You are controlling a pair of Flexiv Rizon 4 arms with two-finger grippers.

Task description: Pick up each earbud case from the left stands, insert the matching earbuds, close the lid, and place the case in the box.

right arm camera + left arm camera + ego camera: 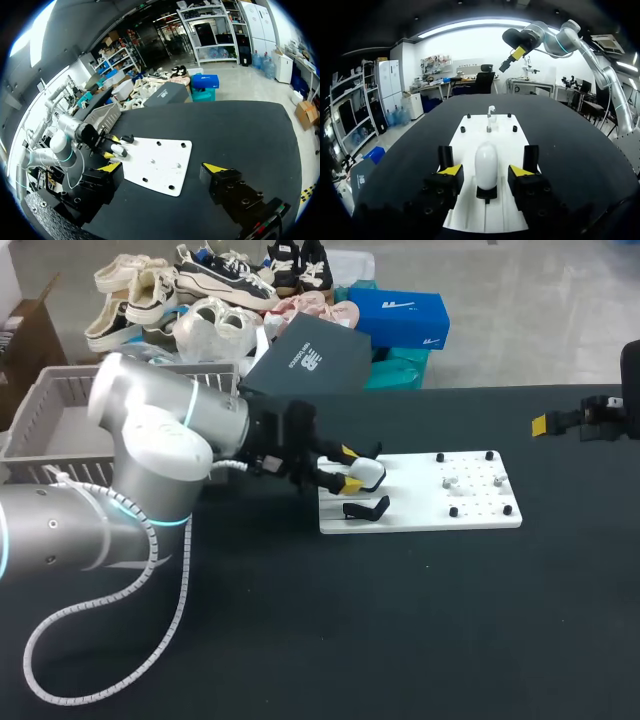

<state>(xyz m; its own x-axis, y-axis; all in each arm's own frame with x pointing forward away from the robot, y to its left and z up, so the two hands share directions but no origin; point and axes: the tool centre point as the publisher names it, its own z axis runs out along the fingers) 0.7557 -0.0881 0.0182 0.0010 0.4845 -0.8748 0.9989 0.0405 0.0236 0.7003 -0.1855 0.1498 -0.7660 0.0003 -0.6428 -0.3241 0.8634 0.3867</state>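
Left hand (486, 171) apparently open astride case (486, 159).

Left arm (150, 460): silver-white rounded links, cyan joint rings, white coiled cable (186, 570); left gripper (351, 468) black, yellow tips.

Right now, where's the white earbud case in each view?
Head: white earbud case at the white board's left end, inside the left gripper.
Left wrist: case between its own open fingers.
Right wrist: case at the board's left end, inside the left gripper.
Shared landmark: the white board.
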